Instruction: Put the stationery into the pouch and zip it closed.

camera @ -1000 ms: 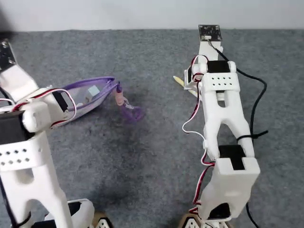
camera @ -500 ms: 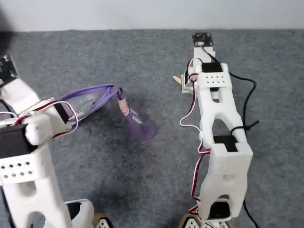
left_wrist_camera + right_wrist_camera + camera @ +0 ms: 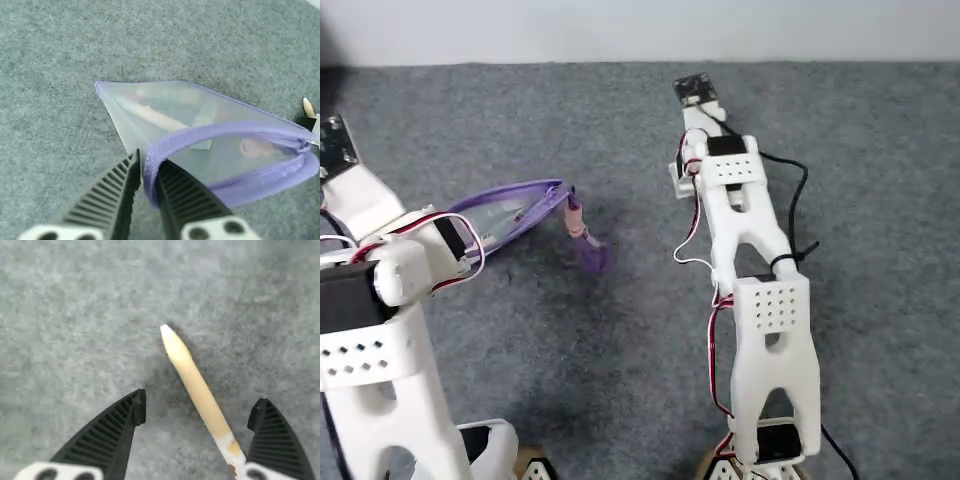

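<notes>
The translucent purple pouch (image 3: 200, 135) hangs off the carpet with its mouth open, and my left gripper (image 3: 145, 172) is shut on its zipper edge. Inside it lie a pale stick, a white block and something pink. Seen from above, the pouch (image 3: 510, 212) stretches right from the left arm (image 3: 390, 270), and its pull strap (image 3: 586, 246) dangles above the carpet. A cream pencil (image 3: 186, 367) lies on the carpet between the spread fingers of my right gripper (image 3: 200, 407), which is open just above it. The pencil's tip (image 3: 307, 106) also shows beyond the pouch.
Grey carpet (image 3: 620, 330) covers the whole table. The right arm (image 3: 750, 240) stretches up the middle right, with a black cable (image 3: 795, 215) looping beside it. Bare carpet separates the pouch's strap from the right arm.
The right arm has swung left, toward the pouch side. The pouch's pull strap swung out to the right and has come back in.
</notes>
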